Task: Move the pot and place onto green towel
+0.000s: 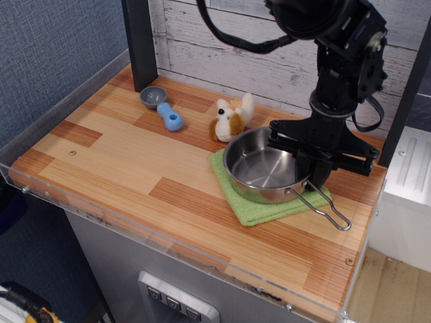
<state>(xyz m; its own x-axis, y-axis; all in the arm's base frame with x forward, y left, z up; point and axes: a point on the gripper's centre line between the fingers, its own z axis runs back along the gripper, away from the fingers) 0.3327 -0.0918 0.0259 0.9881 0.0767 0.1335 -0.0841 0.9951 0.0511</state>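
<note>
The shiny steel pot (259, 168) sits on the light-green towel (253, 209) at the right of the wooden table. It covers most of the cloth. Its wire loop handle (328, 208) points toward the front right, past the towel's edge. My gripper (305, 168) comes down from above at the pot's right rim, by the root of the handle. Its jaws look closed on the rim; the arm's black body hides part of the contact.
A small white-and-orange plush toy (231, 118) stands just behind the pot. A grey-and-blue scoop (162, 106) lies at the back left. A black post (140, 40) rises at the back left, and a white box (411, 182) stands off the table's right edge.
</note>
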